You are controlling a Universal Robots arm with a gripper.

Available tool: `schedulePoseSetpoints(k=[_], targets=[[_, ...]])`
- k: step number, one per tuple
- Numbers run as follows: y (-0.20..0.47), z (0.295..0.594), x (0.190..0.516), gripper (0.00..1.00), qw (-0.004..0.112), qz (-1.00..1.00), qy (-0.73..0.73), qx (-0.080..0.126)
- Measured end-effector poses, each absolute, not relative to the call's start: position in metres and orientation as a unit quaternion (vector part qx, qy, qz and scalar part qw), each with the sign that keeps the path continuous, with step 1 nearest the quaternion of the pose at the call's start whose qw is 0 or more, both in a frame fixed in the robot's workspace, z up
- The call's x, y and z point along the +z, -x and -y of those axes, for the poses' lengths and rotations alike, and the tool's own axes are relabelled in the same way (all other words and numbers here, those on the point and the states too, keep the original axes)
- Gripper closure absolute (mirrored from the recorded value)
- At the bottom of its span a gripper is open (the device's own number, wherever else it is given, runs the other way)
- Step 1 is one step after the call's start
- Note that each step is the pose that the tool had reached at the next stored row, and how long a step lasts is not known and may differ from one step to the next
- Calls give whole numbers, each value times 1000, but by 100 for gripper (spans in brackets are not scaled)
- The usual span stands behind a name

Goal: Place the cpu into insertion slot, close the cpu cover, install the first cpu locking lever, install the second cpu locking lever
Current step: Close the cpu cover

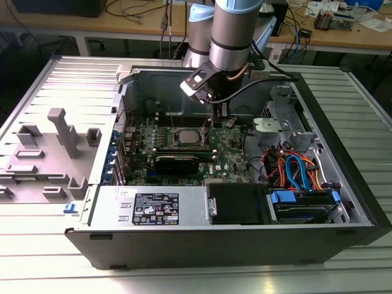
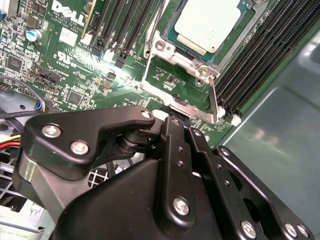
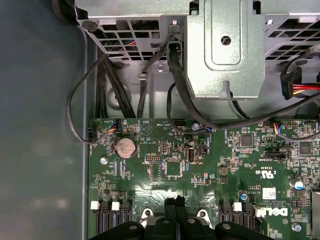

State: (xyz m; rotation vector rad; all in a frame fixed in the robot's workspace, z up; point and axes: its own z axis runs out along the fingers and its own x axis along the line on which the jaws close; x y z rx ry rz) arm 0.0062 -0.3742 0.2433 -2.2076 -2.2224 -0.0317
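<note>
One robot arm reaches down into an open computer case (image 1: 245,242) that lies on a ribbed metal worktop (image 1: 361,263). The hand (image 1: 214,122) hangs low over the green motherboard (image 3: 200,165), just beside the insertion slot (image 1: 175,138), on the exterior view's right of it.

The cpu (image 2: 207,22) sits flat in the insertion slot with its silvery top facing up. The cpu cover (image 2: 182,59) shows as a silvery plate along the slot's edge on the hand's side. The cover is not pressed down.

The open cpu cover's silvery frame stands out from the insertion slot towards the hand, next to the long black memory slots (image 2: 260,55). The black fingers (image 2: 172,135) end just beside the free edge of that frame. In the first wrist view the two fingertips (image 3: 169,202) lie pressed together, so the hand is clenched. Whether anything thin is caught between them cannot be told.

Further from the insertion slot, beyond the hand:
- A round coin battery (image 3: 125,148) sits on the motherboard.
- A grey metal drive cage (image 3: 225,50) stands past the board's edge, with black cables (image 3: 107,85) beside it.

A labelled power supply (image 1: 156,208) lies along the case's near wall, on the opposite side of the insertion slot from the arm. Grey fixture blocks (image 1: 64,131) stand well apart from the slot, outside the case, towards the exterior view's left.
</note>
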Motion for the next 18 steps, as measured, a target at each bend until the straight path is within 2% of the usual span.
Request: schedulePoseSetpoints(k=[18], targets=[[-2, 374, 243, 89, 4, 709, 705, -10]])
